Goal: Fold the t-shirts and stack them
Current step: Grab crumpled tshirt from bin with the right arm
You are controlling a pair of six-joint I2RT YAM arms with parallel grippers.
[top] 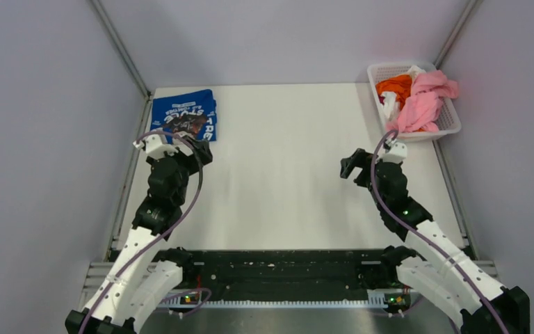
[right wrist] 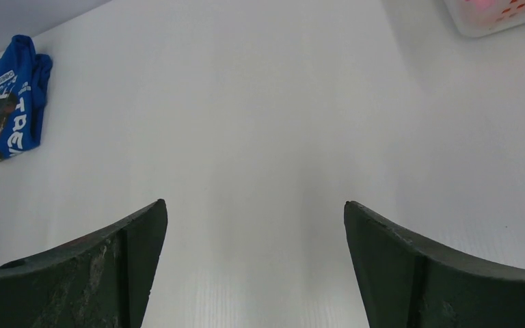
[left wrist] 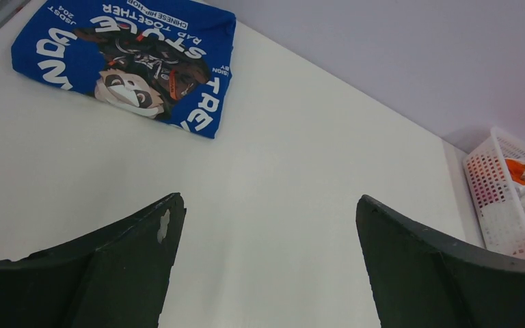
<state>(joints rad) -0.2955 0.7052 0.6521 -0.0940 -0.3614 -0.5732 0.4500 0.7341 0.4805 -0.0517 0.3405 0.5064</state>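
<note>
The royal blue t-shirt (top: 183,115) lies folded flat at the table's back left, its white lettering and dark graphic facing up; it also shows in the left wrist view (left wrist: 126,58) and the right wrist view (right wrist: 3,106). The light pink t-shirt (top: 424,101) lies crumpled in the white basket (top: 447,125) at the back right. My left gripper (top: 193,147) is open and empty, just in front of the blue shirt (left wrist: 268,205). My right gripper (top: 351,165) is open and empty over bare table right of centre (right wrist: 254,208).
The basket also holds an orange cloth (top: 393,86) and a white cloth (top: 389,106); its corner shows in the left wrist view (left wrist: 502,191) and the right wrist view (right wrist: 499,14). Grey walls and metal rails bound the table on the left, back and right.
</note>
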